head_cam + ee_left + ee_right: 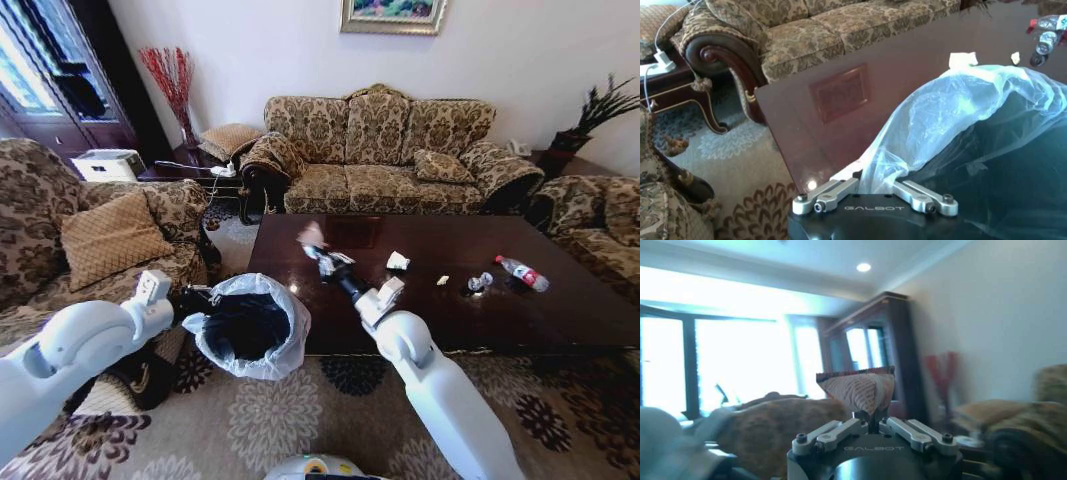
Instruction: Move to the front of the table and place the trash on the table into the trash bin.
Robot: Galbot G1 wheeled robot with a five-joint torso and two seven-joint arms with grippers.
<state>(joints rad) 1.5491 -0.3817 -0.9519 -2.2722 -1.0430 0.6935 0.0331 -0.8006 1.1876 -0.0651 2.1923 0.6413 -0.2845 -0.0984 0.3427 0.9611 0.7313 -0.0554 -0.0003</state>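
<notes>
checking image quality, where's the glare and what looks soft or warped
Head view: wide-angle bend, glossy table reflects light. Right wrist view: windows blown out, room behind soft, snack wrapper in the right gripper sharp. Left wrist view: clear, trash bin bag bright.

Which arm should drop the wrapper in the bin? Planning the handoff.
Right, probably: the right hand is shut on the snack wrapper above the table, while the left hand grips the trash bin.

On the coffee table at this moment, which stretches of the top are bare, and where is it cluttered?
The table is bare along its near edge right of the right gripper, which holds a snack wrapper, and across the far side toward the sofa. Clutter sits mid-right: a paper wad, a small scrap and the bottle. The left gripper holds the trash bin off the left corner.
</notes>
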